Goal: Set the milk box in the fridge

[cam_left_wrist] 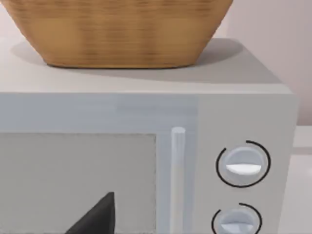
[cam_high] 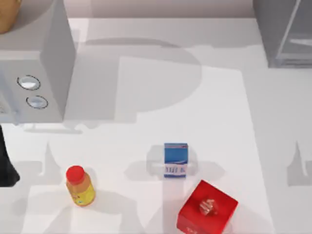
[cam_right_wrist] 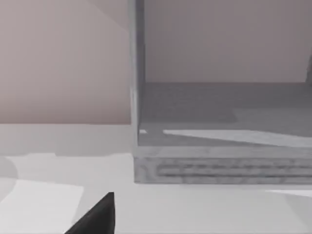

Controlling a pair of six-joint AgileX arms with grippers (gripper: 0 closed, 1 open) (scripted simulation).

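While the milk box (cam_high: 175,160) stands upright on the white tabletop (cam_high: 161,97), nothing touches it. Taking the milk box as the landmark: the red cube box (cam_high: 207,208) sits just beside it, toward the near edge and to the right, apart from it; the orange bottle (cam_high: 80,185) with its red cap stands well to its left; the grey box appliance (cam_high: 34,73) with two round knobs is far off at the back left, a woven basket (cam_left_wrist: 117,31) resting on its top; the fridge (cam_high: 285,31) stands far off at the back right, well apart from the carton.

A dark part of the left arm (cam_high: 6,163) shows at the tabletop's left edge, well left of the milk box, and the left wrist view faces the knobbed appliance. The right wrist view faces the fridge, its pale inside in sight. Each wrist view shows one dark fingertip, so whether either pincer is open or closed, I cannot tell.
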